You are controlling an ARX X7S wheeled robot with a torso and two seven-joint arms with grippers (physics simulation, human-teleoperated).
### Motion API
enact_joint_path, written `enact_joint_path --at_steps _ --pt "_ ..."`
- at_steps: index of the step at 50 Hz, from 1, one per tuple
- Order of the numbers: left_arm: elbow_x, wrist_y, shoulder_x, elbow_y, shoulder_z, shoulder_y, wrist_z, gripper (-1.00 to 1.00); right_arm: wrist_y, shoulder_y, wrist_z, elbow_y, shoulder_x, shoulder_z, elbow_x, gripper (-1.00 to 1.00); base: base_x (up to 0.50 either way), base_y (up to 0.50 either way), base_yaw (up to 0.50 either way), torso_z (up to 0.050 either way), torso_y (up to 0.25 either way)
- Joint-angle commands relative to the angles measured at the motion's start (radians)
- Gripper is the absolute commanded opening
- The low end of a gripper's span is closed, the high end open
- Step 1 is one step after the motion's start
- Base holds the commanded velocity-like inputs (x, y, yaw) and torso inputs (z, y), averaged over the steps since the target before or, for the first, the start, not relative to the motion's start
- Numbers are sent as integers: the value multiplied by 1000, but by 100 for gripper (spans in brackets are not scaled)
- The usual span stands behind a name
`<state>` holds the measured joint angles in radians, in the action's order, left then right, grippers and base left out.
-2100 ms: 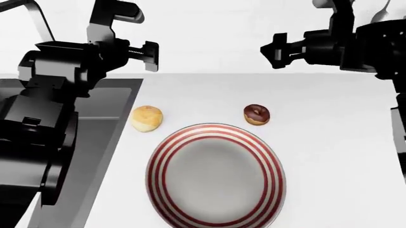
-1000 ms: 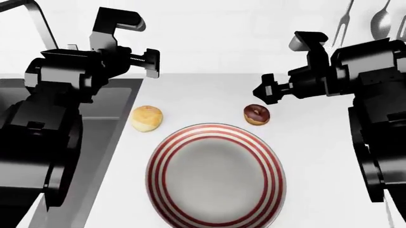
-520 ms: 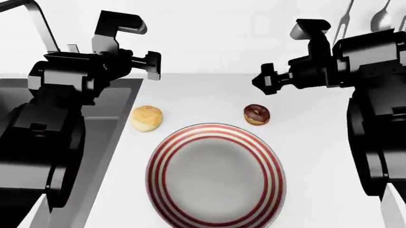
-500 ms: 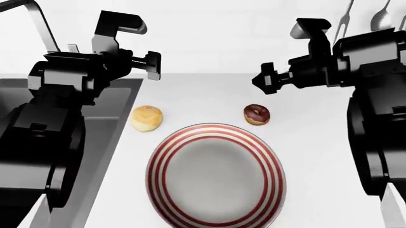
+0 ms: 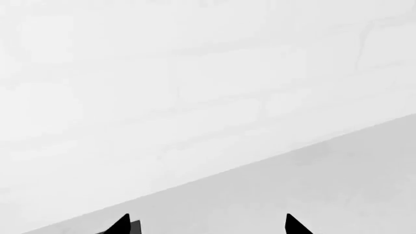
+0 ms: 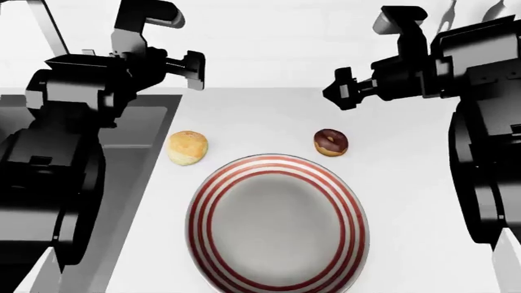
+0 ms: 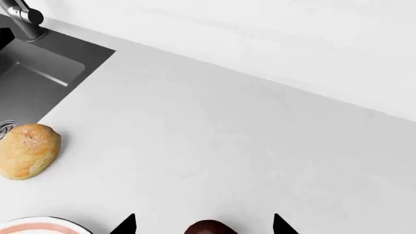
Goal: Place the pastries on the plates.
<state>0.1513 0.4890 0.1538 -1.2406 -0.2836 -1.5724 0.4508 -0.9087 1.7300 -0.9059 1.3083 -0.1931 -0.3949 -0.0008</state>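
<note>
A golden-yellow pastry lies on the white counter near the sink edge. A smaller pastry with a dark reddish-brown top lies to its right. Both sit just behind a red-striped plate, which holds nothing. My left gripper hangs open above and behind the yellow pastry. In the left wrist view the left gripper faces only wall and counter. My right gripper is open, above and behind the dark pastry. In the right wrist view the dark pastry shows between the open fingertips, with the yellow pastry off to the side.
A grey sink lies left of the counter, with its faucet at the back. A white tiled wall runs behind. Utensils hang at the far right. Bare counter spreads right of the plate.
Over two seconds my right gripper came down and leftward to hover behind the dark pastry, then rose slightly. The left gripper shifted only a little. Pastries and plate have not moved.
</note>
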Motion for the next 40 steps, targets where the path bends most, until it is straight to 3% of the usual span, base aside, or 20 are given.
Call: enact_joint_path --at_steps 1,40 --pt "2 133 33 222 -5 35 6 100 -33 24 -32 0 3 -29 -3 100 0 0 0 8 -125" --pt "18 218 67 333 -20 57 28 100 -54 21 -97 0 18 -109 -1 100 0 0 0 8 -93"
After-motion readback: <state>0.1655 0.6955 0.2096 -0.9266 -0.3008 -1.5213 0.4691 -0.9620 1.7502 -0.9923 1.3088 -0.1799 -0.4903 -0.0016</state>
